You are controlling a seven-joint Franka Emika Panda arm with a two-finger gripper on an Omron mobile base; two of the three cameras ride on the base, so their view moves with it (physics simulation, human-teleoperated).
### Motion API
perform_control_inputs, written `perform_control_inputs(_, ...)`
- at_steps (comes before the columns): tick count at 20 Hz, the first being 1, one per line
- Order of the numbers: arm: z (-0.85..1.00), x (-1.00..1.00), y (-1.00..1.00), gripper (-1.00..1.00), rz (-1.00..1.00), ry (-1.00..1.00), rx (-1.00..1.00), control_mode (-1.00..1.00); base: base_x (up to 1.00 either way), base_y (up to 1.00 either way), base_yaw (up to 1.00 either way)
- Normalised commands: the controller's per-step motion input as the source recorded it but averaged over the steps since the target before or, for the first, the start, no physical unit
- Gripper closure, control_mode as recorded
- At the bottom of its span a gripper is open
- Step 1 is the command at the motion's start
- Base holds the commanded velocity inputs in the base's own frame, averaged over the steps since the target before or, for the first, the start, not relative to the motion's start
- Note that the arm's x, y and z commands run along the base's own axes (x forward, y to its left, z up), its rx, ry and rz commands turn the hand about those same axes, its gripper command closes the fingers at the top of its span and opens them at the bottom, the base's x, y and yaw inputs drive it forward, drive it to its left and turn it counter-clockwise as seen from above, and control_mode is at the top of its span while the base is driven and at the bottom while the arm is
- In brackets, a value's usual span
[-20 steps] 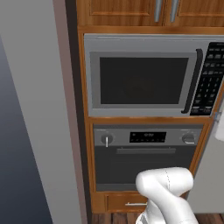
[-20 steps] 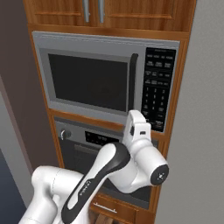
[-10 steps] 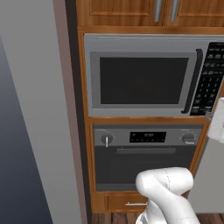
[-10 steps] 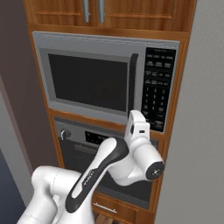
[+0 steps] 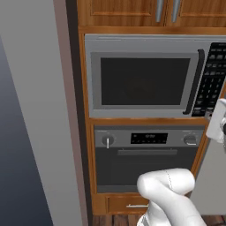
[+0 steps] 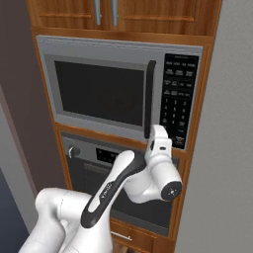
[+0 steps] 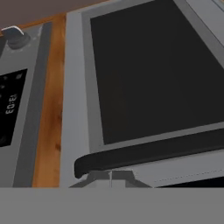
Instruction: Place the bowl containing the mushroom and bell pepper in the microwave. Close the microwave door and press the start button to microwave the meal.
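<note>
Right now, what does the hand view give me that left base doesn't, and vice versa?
Hand view: a close-up of the lower end of the door handle, plus the oven clock with digits large enough to make out.

Left base view: the whole microwave with its keypad, the cupboard doors above, the full oven and the drawer below.

Both: the closed microwave door with its dark window, the wood strip under it, and the oven's left knob.
</note>
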Motion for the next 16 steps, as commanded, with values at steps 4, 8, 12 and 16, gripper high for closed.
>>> perform_control_inputs(4, -0.13, 0.21, -0.24, 1.0, -0.06, 0.0, 0.0, -1.0, 0.0, 0.0, 0.0)
perform_control_inputs(8, -0.08, 0.27, -0.03, 1.0, -0.02, 0.0, 0.0, -1.0, 0.0, 0.0, 0.0)
perform_control_inputs(12, -0.12, 0.27, -0.07, 1.0, 0.0, 0.0, 0.0, -1.0, 0.0, 0.0, 0.0)
perform_control_inputs(16, -0.14, 0.25, -0.16, 1.0, 0.0, 0.0, 0.0, -1.0, 0.0, 0.0, 0.0)
